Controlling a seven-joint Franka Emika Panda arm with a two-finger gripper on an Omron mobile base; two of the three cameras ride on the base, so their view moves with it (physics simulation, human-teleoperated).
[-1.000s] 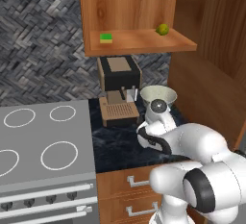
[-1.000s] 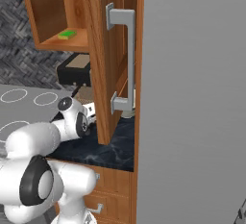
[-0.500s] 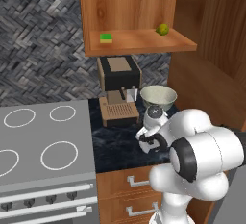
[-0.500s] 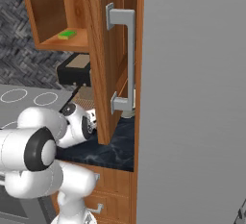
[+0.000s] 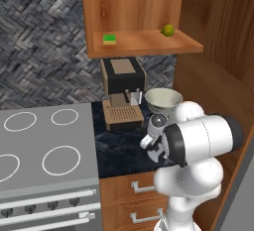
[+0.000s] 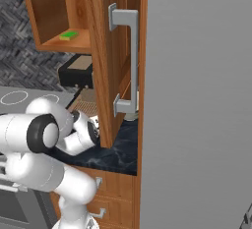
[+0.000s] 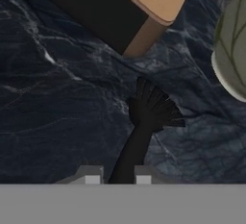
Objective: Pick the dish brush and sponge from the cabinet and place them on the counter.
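Observation:
The dish brush [image 7: 153,110], black with splayed bristles, points away from me over the black marbled counter [image 7: 53,117]. My gripper [image 7: 115,177] is shut on its slim handle. Whether the brush head touches the stone I cannot tell. My hand hangs low over the counter [image 5: 119,148], in front of the coffee machine. The green and yellow sponge [image 5: 109,39] lies on the left of the shelf in the open wooden cabinet [image 5: 149,44]. From the right side the sponge [image 6: 69,36] shows behind the open cabinet door [image 6: 106,51].
A black and tan coffee machine [image 5: 122,82] stands at the back of the counter, a pale bowl [image 5: 162,100] to its right. A round lime [image 5: 167,29] sits on the shelf's right. The grey stovetop [image 5: 39,145] lies left; drawers [image 5: 134,190] are below.
The arm's elbow has swung round and risen in front of the hand. The hand has stayed low over the counter, still shut on the brush.

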